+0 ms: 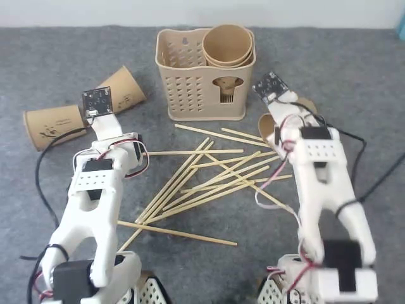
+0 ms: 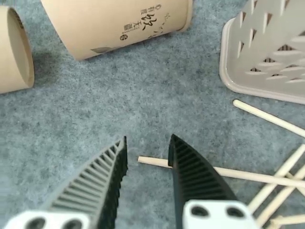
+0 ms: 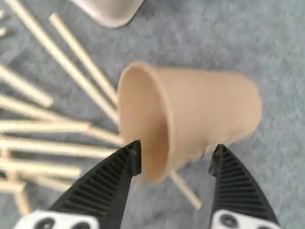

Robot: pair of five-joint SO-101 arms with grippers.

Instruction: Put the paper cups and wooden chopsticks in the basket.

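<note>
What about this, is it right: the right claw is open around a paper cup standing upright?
No. The right claw is open around the paper cup, but the cup lies on its side, not upright, as the right wrist view shows.

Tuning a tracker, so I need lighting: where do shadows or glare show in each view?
High view: even light, no glare, faint shadows under the chopsticks. Left wrist view: soft shadow beside the printed paper cup. Right wrist view: the tipped cup is shaded inside, no glare.
</note>
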